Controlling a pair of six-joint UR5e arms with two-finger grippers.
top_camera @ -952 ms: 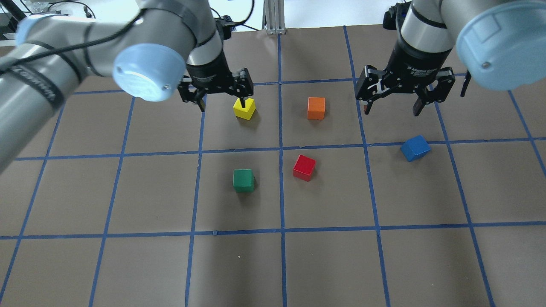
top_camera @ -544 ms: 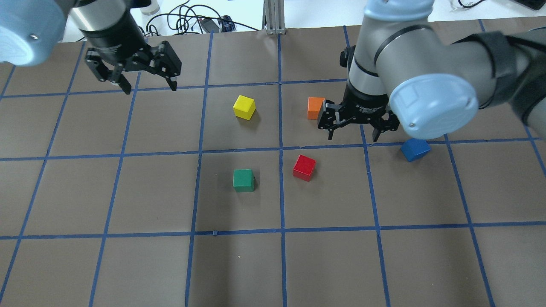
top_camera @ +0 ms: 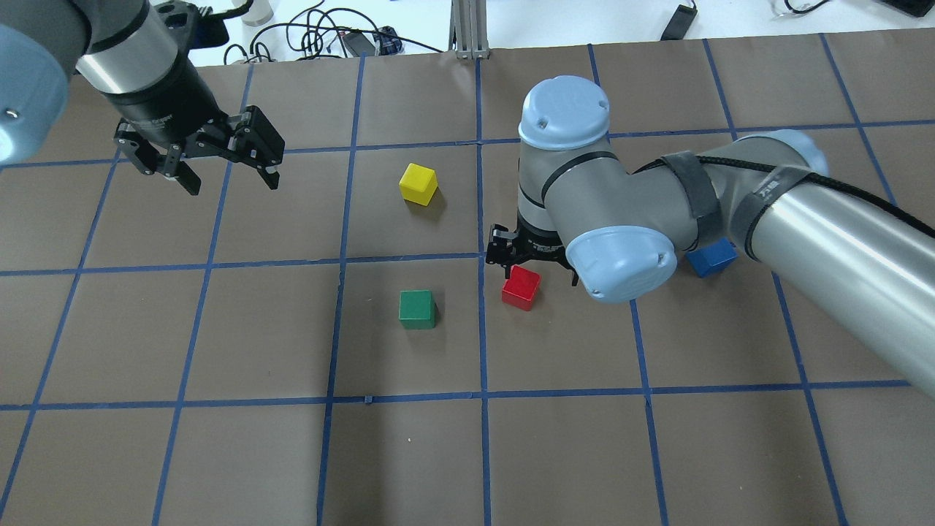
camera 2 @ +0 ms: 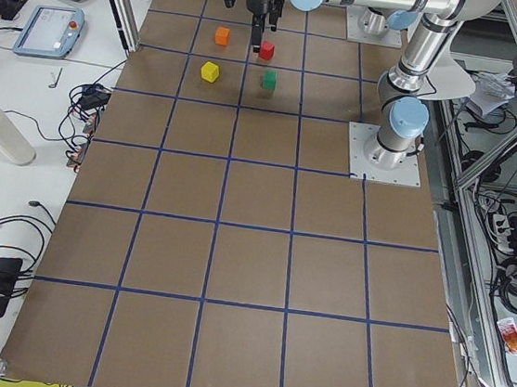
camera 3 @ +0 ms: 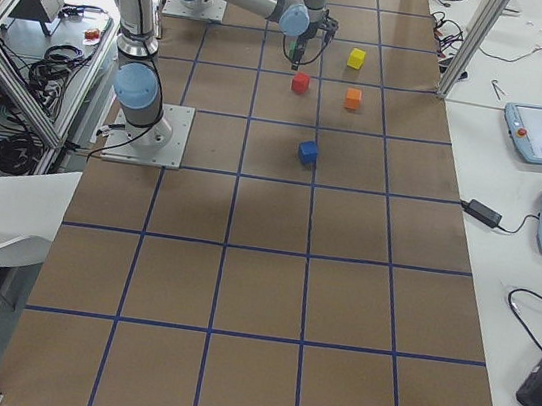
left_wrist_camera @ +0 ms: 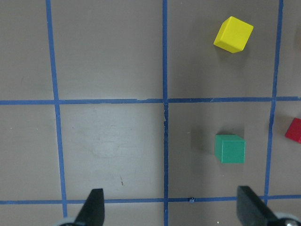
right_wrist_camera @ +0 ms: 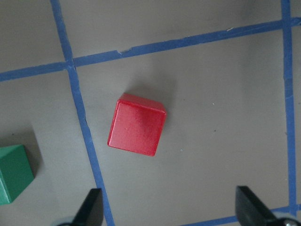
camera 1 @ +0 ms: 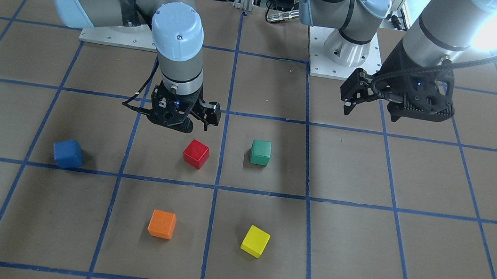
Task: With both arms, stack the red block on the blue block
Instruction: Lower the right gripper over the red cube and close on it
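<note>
The right gripper points straight down with its jaws spread wide and nothing between them. It hangs above the red block and is clear of it. In the right wrist view the block sits on the table ahead of the two fingertips, a little to one side of their midline. The red block rests flat near the middle of the taped area, just beside a blue tape line, with its faces turned slightly askew to the grid.

The left gripper is also wide open and empty. It hovers well apart from all the cubes, toward the far edge of the table on the robot's left side.

The blue block lies on the table toward the robot's right-hand edge, well apart from the red block and turned at an angle to the tape lines. In the overhead view the right arm's forearm partly covers it.

A green cube sits near the red block on its left-hand side. A yellow cube and an orange cube lie farther out toward the operators' edge. The table is covered in brown paper marked with a grid of blue tape.
</note>
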